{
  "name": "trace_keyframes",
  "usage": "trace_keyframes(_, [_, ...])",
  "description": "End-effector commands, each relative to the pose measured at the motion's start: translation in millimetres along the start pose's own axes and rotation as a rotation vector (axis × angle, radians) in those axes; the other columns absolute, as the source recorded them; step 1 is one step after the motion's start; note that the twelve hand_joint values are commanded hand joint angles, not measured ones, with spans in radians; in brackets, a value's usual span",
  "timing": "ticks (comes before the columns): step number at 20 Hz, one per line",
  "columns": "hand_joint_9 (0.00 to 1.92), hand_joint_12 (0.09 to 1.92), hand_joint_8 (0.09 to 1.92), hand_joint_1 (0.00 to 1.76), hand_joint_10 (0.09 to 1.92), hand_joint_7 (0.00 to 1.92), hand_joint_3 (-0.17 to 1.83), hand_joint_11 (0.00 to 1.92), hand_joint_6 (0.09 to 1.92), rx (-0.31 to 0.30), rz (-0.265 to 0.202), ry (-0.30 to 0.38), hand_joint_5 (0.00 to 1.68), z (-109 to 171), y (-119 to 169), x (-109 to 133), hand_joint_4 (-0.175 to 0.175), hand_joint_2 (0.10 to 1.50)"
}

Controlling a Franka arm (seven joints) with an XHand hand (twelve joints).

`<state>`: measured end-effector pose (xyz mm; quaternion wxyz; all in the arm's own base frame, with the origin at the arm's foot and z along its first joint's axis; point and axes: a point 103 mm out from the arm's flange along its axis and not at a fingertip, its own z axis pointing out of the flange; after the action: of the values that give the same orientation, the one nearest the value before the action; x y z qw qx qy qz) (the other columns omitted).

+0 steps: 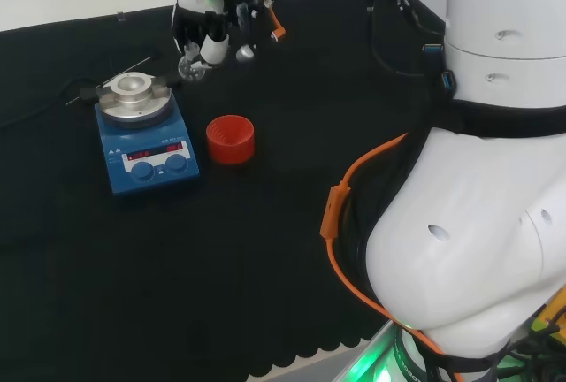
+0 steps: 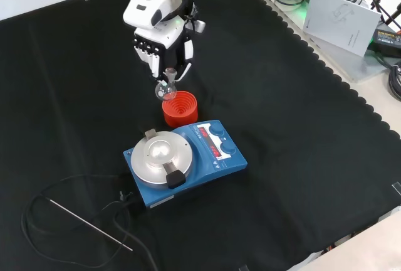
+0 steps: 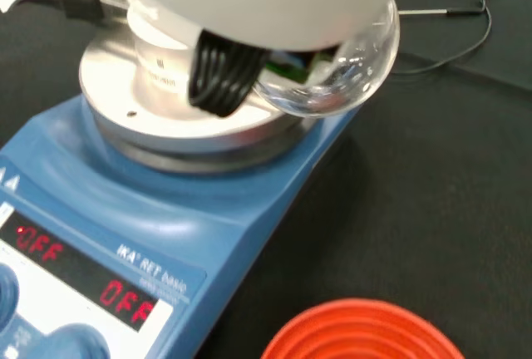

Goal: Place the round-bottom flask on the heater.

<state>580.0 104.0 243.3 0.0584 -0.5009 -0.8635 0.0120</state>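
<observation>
Flask: we see a small round-bottom flask (image 2: 165, 88) of clear glass, a bulb with a short neck above it; in the wrist view the bulb (image 3: 337, 72) shows close up, transparent, with bright glints on its wall.
Where it is: held in the air by the hand; in the front view it hangs just above the red ribbed stand (image 2: 180, 109), and in the head view the flask (image 1: 192, 66) hangs beyond the heater, touching neither.
Hand: the black and white hand (image 2: 160, 44) points down with its fingers closed on the flask's neck (we see the neck disappear between them in the front view).
Heater: a blue heater (image 2: 188, 160) with a round silver top plate sits on the black cloth (image 2: 301, 127), the red ribbed stand just beside it on the arm's side.
Stand in head view: the red stand (image 1: 231, 139) stands to the right of the heater (image 1: 146, 139).
Hard to make out: we cannot tell whether the flask holds anything, since the glass is clear against black. In the wrist view a blurred white part of the hand (image 3: 266, 2) covers the flask's neck, and the stand (image 3: 366, 334) is cut off at the edge.
Other: a thin metal rod (image 2: 91, 224) and a black cable lie on the cloth near the heater.
</observation>
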Motion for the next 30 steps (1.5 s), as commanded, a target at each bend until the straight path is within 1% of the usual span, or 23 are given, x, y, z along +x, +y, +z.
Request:
trace_keyframes(1, [1.69,0.91,0.64,1.33,0.35,1.46,0.91,1.68,0.75,-0.002,0.026,0.004,1.19,-14,17,4,-0.175,0.51])
trace_keyframes(3, [1.69,0.91,0.64,1.33,0.35,1.46,0.92,1.68,0.75,-0.004,0.035,-0.001,1.19,-17,22,6,-0.175,0.50])
trace_keyframes(7, [1.69,0.91,0.64,1.33,0.35,1.46,0.92,1.69,0.75,-0.005,0.038,-0.001,1.20,-18,28,8,-0.175,0.50])
trace_keyframes(15, [1.69,0.91,0.64,1.33,0.35,1.46,0.92,1.69,0.75,0.003,0.003,-0.002,1.20,-20,47,22,-0.175,0.50])
trace_keyframes(23, [1.69,0.91,0.64,1.33,0.34,1.46,0.92,1.69,0.75,0.001,-0.012,-0.008,1.20,-27,57,31,-0.175,0.50])
trace_keyframes(26, [1.69,0.91,0.64,1.33,0.34,1.46,0.92,1.69,0.75,0.006,-0.022,-0.015,1.20,-29,64,40,-0.175,0.50])
trace_keyframes(30, [1.70,0.91,0.64,1.33,0.34,1.46,0.92,1.69,0.75,0.005,-0.036,-0.004,1.20,-27,72,50,-0.175,0.50])
